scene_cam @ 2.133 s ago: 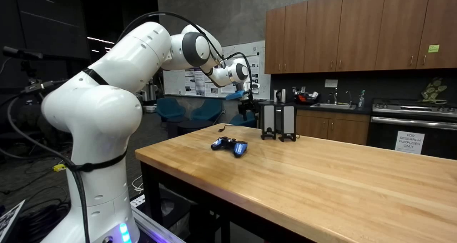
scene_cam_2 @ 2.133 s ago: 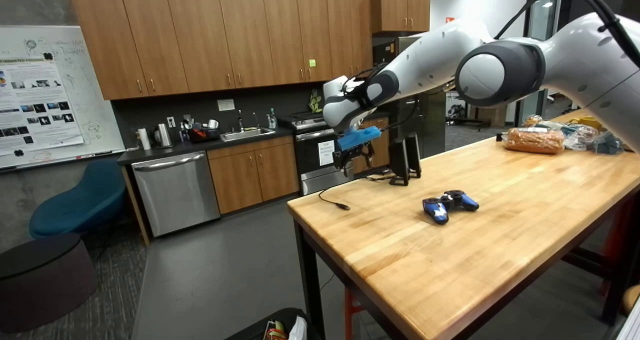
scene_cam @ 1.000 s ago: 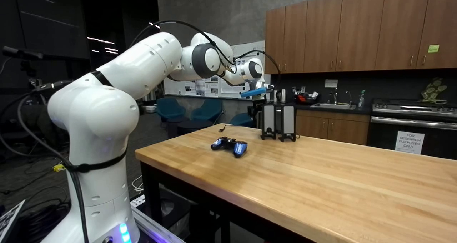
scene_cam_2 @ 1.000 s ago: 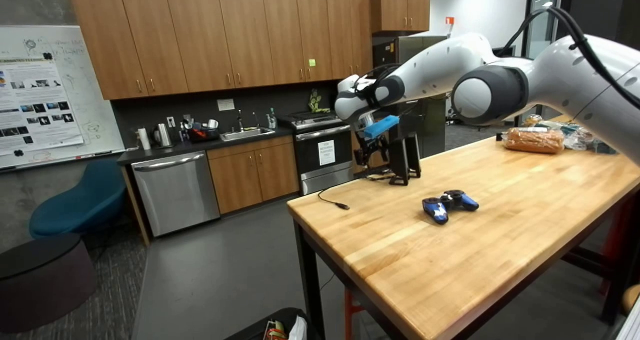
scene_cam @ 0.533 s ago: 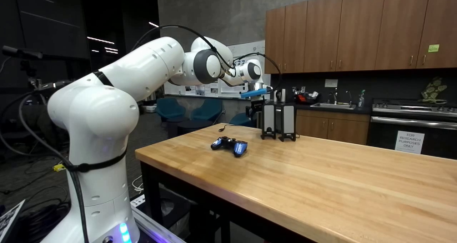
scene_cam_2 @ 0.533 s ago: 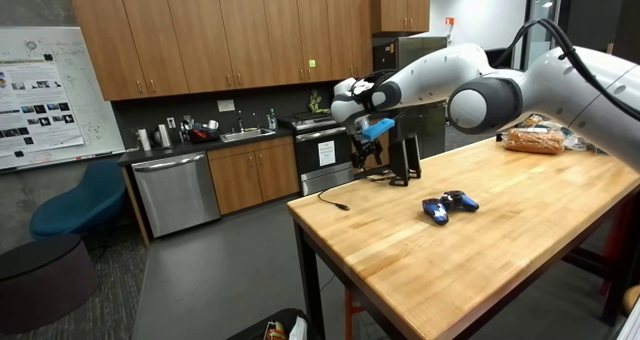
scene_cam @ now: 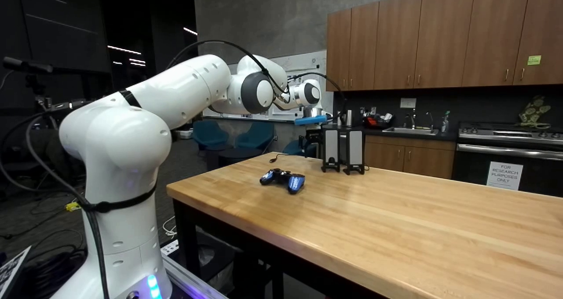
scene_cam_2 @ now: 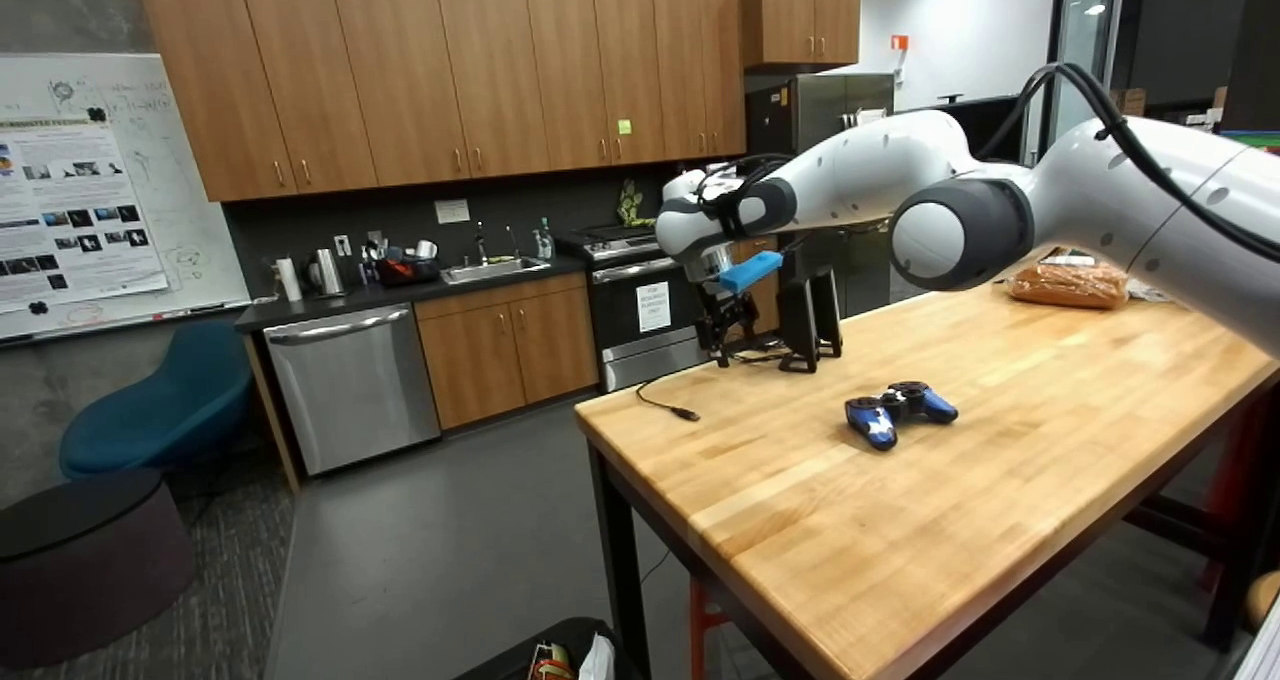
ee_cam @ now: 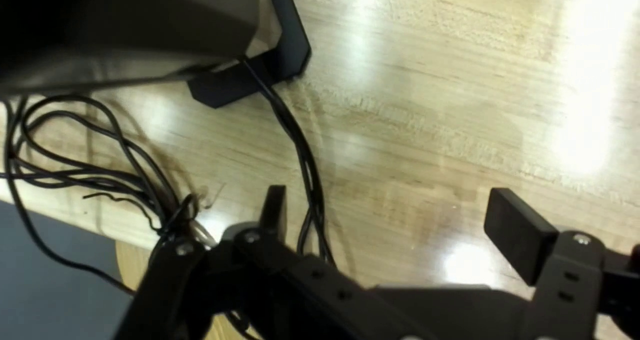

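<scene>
Black fingers [ee_cam: 517, 232] stand wide apart along the bottom of the wrist view; the gripper [ee_cam: 387, 221] holds nothing. Between them in that frame runs a dark cable [ee_cam: 296, 132], close to the finger on the frame's left; whether the two touch I cannot tell. It leads up to a speaker [ee_cam: 165, 25], which fills the upper left, with one black foot [ee_cam: 294, 45] resting on the table [ee_cam: 425, 145]. A tied coil [ee_cam: 100, 181] lies at left, by the table's edge.

I judge this to be a positioning step, with cable and speaker nearest and neither gripped. A move from here would call for care: the cable looks loose, and the speaker stands close to the gripper.

Grey speaker fronts [scene_cam: 354, 147] show just right of the gripper in an exterior view; dark backs or sides [scene_cam_2: 797, 320] show in an exterior view, right of centre. Only the wrist view makes out the coil's loops and the gap between the fingers. It leaves out a blue controller [scene_cam: 283, 176], out on the table in both exterior views, and a plug [scene_cam_2: 685, 414] near the table's corner. At the far right of an exterior view sits an orange package [scene_cam_2: 1072, 288], partly hidden by the arm [scene_cam_2: 870, 170].
</scene>
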`<state>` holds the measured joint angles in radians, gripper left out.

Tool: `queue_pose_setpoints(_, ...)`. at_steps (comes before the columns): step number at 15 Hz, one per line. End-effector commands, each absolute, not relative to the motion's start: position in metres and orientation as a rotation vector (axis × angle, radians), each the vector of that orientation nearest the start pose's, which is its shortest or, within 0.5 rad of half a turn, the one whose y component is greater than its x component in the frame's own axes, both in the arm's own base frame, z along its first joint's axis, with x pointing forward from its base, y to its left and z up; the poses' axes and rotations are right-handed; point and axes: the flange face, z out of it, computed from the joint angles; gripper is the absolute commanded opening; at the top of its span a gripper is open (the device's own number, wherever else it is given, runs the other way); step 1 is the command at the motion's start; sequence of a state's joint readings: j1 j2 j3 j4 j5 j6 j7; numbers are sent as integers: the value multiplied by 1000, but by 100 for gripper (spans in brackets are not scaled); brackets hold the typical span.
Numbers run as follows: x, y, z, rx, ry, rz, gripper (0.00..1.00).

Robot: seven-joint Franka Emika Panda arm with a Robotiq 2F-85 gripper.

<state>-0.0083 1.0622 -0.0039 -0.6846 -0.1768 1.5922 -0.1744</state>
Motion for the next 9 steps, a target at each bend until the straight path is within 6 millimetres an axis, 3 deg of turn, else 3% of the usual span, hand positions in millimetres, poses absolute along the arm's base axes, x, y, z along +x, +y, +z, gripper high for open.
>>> queue_pose_setpoints(1,780,-35,306,-3226,-308,291,100)
queue_pose_setpoints(9,781,-62,310,-3156,-225,238,97)
